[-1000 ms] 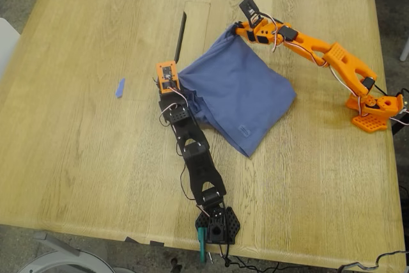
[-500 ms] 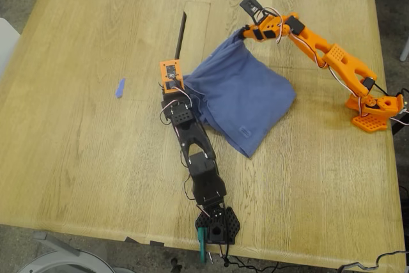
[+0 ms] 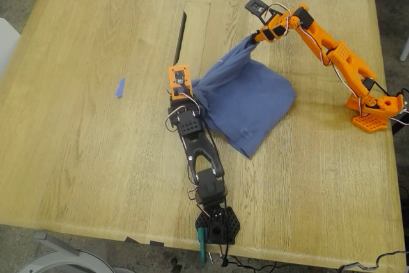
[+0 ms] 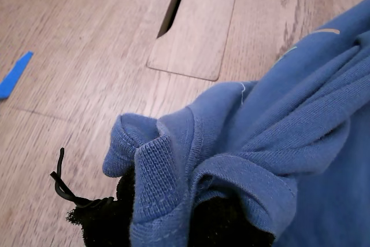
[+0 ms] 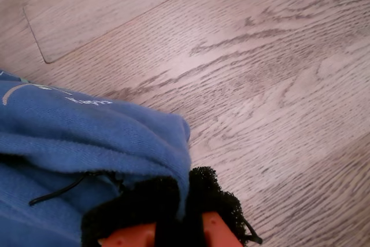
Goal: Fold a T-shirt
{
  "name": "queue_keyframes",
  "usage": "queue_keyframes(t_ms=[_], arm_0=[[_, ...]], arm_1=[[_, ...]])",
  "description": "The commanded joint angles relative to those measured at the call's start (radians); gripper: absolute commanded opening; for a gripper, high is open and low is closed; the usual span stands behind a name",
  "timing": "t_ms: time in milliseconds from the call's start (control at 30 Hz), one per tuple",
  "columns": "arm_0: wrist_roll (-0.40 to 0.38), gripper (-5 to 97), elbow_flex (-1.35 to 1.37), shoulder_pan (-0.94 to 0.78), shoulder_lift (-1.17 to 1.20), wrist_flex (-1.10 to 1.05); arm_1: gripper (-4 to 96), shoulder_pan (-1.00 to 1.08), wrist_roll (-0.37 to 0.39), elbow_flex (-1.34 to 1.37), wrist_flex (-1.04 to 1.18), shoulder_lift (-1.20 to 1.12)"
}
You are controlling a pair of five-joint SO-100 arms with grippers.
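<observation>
Since one second ago both arms have carried their cloth corners toward the exterior view's right, away from the blue scrap [image 3: 119, 87], and the lifted edge of the T-shirt [image 3: 246, 103] has moved further from the slot [image 3: 181, 35] in the table [image 3: 89, 158].

My first gripper [image 4: 173, 224], on the black arm, is clamped on a thick bunch of hem on the side of the shirt nearer the slot. My second gripper [image 5: 179, 206], on the orange arm, is closed on the other corner, further from the slot. I judge they hold the edge tight between them so that it can be laid over the part of the shirt which rests on the table beside the slot.

Both pairs of jaws are only partly covered by the cloth they pinch. Only a bit of pale lettering shows; the chest print is folded away.
</observation>
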Motion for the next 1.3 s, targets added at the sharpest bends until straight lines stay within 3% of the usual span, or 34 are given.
queue_keyframes(t_ms=[0,633,967,1267], arm_0=[[0.009,0,0.014,-0.060,0.193,0.055],[-0.014,0,0.160,0.081,0.383,0.250],[-0.023,0,0.272,0.204,0.495,0.328],[-0.017,0,0.316,0.298,0.626,0.425]], arm_1=[[-0.1,0.038,0.003,-0.044,0.044,0.100],[-0.1,-0.046,0.032,0.790,0.034,0.591],[-0.1,-0.080,0.041,1.394,-0.169,0.922],[-0.1,-0.098,0.044,1.618,-0.189,1.103]])
